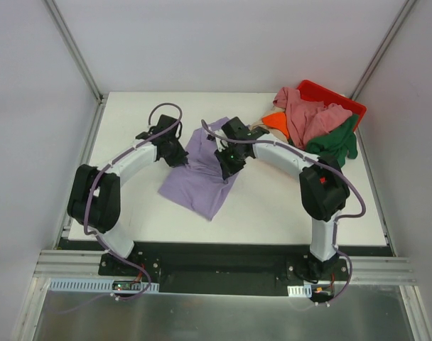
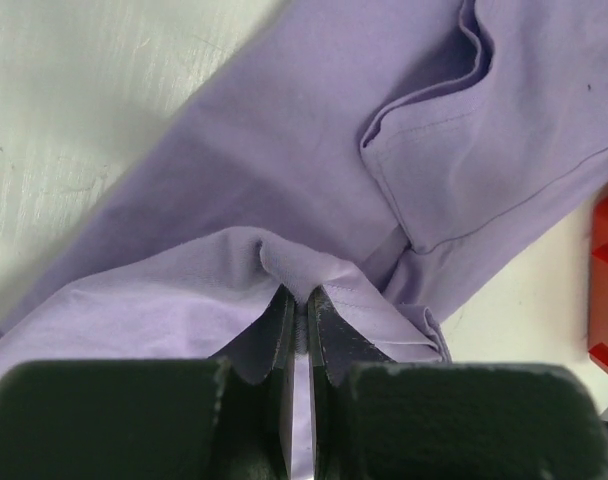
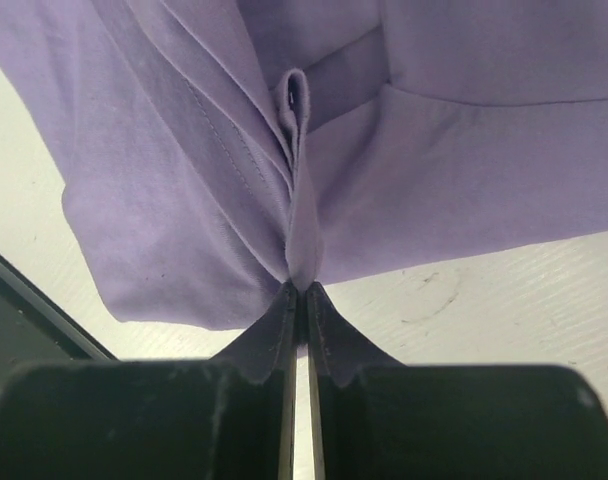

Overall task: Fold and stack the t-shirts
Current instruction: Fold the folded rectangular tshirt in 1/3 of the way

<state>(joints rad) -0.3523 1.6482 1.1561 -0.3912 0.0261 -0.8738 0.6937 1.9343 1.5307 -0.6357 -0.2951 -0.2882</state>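
Dark fingers of the left hand (image 2: 299,312) fill the bottom of its wrist view, pressed together on a raised ridge of the purple shirt (image 1: 199,177). The right hand (image 3: 299,297) is likewise pinched shut on a thin, doubled fold of the same shirt.

From above, that shirt lies spread in the middle of the white tabletop (image 1: 287,206), its middle gathered between the two hands and its lower corner pointing toward the bottom of the frame. The pink shirt (image 1: 308,117), green shirt (image 1: 338,142) and orange shirt (image 1: 276,119) sit heaped in the upper right, spilling over the rim of the red bin (image 1: 340,99).

The cloth looks light, thin and quite limp: it creases at each pinch and will sag and drag rather than hold any shape. It should not slip much, but a pinch on a single layer may pull loose. Seams and hems, such as the stitched sleeve edge in the left wrist view, look like the firmest places to hold.
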